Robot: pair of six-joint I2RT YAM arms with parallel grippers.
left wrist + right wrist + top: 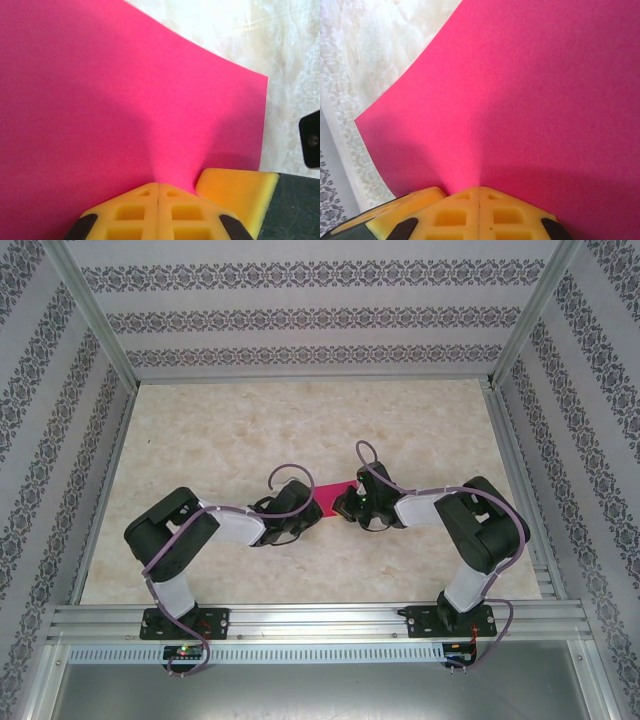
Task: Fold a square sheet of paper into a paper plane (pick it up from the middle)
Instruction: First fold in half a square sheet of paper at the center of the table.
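**Both claws pinch the pink sheet at mid-table**

The square sheet of paper (333, 494) sits near the middle of the pale marbled tabletop (250, 430), between the two wrists. From above, only a small magenta wedge of it shows between the dark gripper bodies. The left gripper (303, 506) comes at it from the left and the right gripper (349, 502) from the right, the two close together over the sheet.

In the left wrist view the left gripper (158, 186) has its yellow fingers pressed together, seam closed, with the paper (115, 100) drawn up into a soft ridge that narrows into the fingertips. It is pinching the sheet. Just to the right, a further yellow pad (235, 192) lies against the sheet's near edge.

In the right wrist view the right gripper (479, 189) is likewise pressed shut on the paper (545, 100), with a shaded fold running up from the seam.

The sheet is plain, unmarked, bright magenta-pink. Its far edge bows in a gentle curve in both wrist views. One corner shows at the right of the left wrist view and another at the left of the right wrist view, with the tabletop beyond them. No sharp crease is visible.
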